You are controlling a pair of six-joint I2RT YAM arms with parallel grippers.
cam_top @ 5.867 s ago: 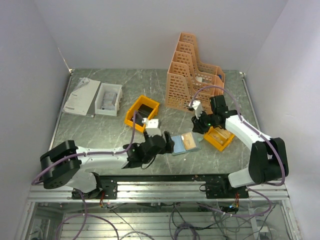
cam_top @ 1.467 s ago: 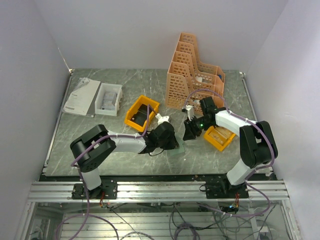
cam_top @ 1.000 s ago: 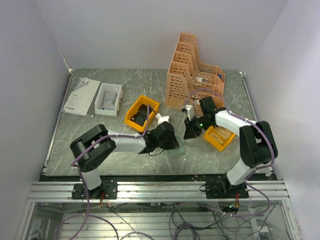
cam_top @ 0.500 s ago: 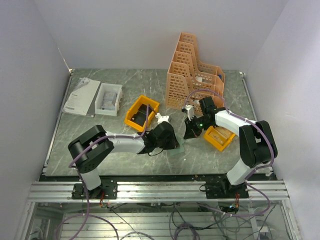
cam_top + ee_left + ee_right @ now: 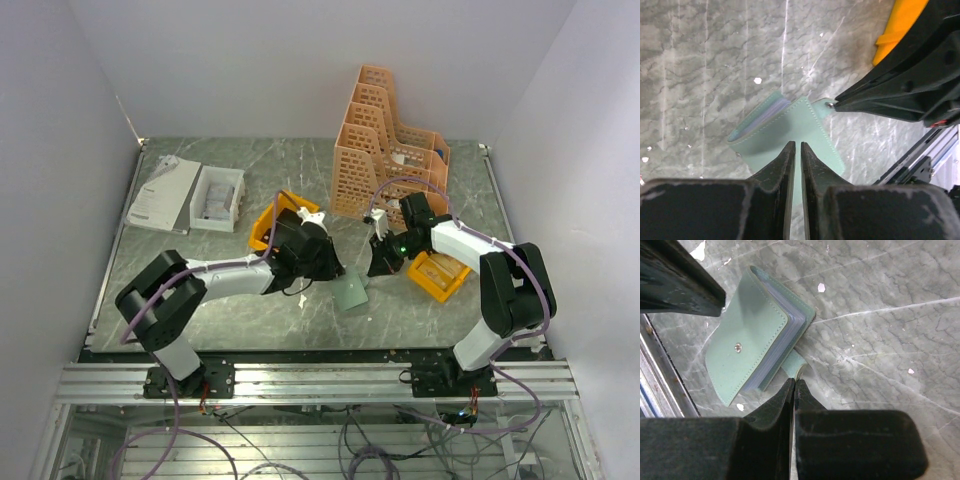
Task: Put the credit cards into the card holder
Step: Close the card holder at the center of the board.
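Note:
The card holder (image 5: 350,293) is a grey-green wallet lying folded shut on the marble table, between the two arms. In the right wrist view the card holder (image 5: 752,352) shows its round snap and bluish sleeve edges. My right gripper (image 5: 793,381) is shut, pinching the wallet's small closing tab (image 5: 796,367) at its tips. My left gripper (image 5: 795,145) hovers over the card holder (image 5: 785,132), its jaws a narrow slit apart with nothing between them. From above, the left gripper (image 5: 333,272) stands just left of the wallet and the right gripper (image 5: 376,270) just right of it. No credit cards show.
A tall orange file rack (image 5: 385,150) stands behind the right arm. An orange bin (image 5: 440,280) sits under the right forearm, and a yellow bin (image 5: 268,228) lies behind the left wrist. A white box (image 5: 217,197) and papers (image 5: 160,195) lie at the far left.
My left gripper has closed to a narrow slit over the card holder's edge. The right gripper has shut and stayed by the wallet's right edge.

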